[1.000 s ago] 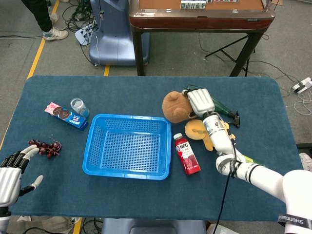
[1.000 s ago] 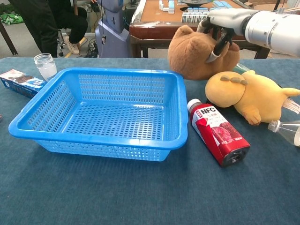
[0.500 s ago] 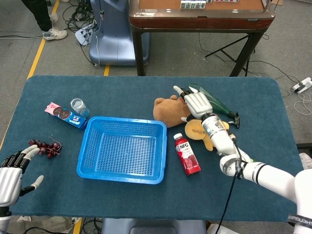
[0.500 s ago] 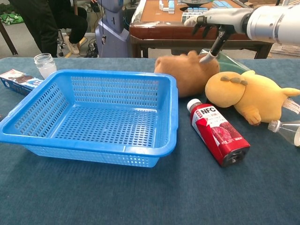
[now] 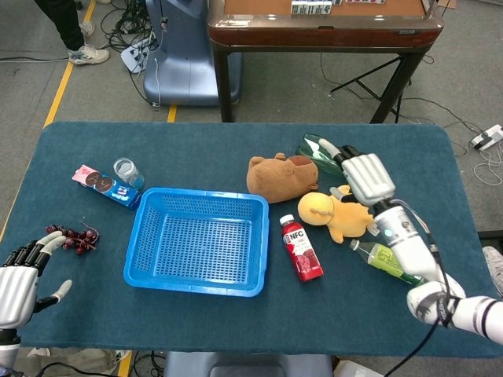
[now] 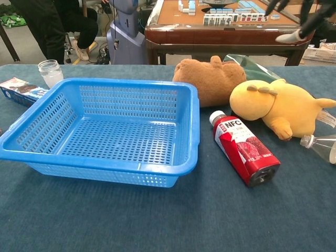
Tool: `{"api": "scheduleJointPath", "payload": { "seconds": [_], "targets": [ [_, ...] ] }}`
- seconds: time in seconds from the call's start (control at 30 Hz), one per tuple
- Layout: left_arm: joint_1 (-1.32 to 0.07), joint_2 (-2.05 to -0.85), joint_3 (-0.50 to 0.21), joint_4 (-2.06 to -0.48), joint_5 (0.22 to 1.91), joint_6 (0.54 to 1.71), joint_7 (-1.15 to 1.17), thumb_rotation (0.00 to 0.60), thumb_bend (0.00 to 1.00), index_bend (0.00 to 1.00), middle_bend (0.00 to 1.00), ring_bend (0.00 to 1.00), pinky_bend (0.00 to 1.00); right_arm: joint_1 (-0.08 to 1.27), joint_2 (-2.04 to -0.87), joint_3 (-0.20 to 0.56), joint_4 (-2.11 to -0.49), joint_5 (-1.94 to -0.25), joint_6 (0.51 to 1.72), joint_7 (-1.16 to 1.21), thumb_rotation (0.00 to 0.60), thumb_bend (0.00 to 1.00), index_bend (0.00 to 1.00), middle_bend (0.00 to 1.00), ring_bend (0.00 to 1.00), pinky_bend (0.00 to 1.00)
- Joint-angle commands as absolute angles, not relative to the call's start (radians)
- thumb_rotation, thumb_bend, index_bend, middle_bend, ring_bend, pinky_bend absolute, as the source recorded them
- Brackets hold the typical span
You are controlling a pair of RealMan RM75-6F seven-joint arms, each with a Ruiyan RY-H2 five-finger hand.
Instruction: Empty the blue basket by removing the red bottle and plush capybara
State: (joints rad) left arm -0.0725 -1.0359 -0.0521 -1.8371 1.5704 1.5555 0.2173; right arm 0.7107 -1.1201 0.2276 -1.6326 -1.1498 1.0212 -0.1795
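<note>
Change: plush capybara (image 5: 280, 177) now lies released on the cloth behind the basket's far right corner; right hand (image 5: 366, 177) has lifted off it and drawn back to the right.
Capybara axis: long axis runs left to right, head end toward the right hand, one side nearly touching the yellow plush duck (image 5: 333, 216).
Red bottle (image 5: 302, 248): flat on the table just right of the blue basket (image 5: 198, 247), cap pointing away from the robot, long axis roughly front to back.
Basket: nothing inside it; both task things are out, so I judge the task essentially done.
Right hand state: holds nothing, fingers spread, raised above the duck and right of the capybara; the nearer hand to both things.
Left hand (image 5: 20, 280): at the near left table edge, fingers apart, grasping nothing, well apart from the basket.
Neighbours: green bottle (image 5: 386, 260) lies right of the duck; glass jar (image 5: 126, 171) and cookie packet (image 5: 107, 187) sit left of the basket.
</note>
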Motion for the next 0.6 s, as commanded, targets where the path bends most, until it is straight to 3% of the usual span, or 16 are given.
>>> {"api": "scheduleJointPath", "payload": {
  "seconds": [0.03,0.23,0.6],
  "targets": [
    [-0.076,-1.036,-0.057,-1.833,1.561,1.550,0.215,0.600,0.24,0.23,0.19,0.20,0.23,0.591,-1.026,0.167,-1.716,-1.223,1.144,-0.166,0.600,0.26,0.13,0.26,0.22,0.45],
    [-0.084,-1.046,-0.063,-1.829,1.544,1.538,0.225,0.600,0.24,0.23,0.19,0.20,0.23,0.432,-0.987,0.098,-1.730,-1.316,1.320,-0.108,0.600,0.27,0.16,0.28,0.22,0.45],
    [-0.090,-1.063,-0.065,-1.825,1.530,1.530,0.257,0.600,0.24,0.23,0.19,0.20,0.23,0.182,-1.042,0.011,-1.660,-1.418,1.594,-0.042,0.600,0.27,0.16,0.30,0.23,0.45]
  ]
}}
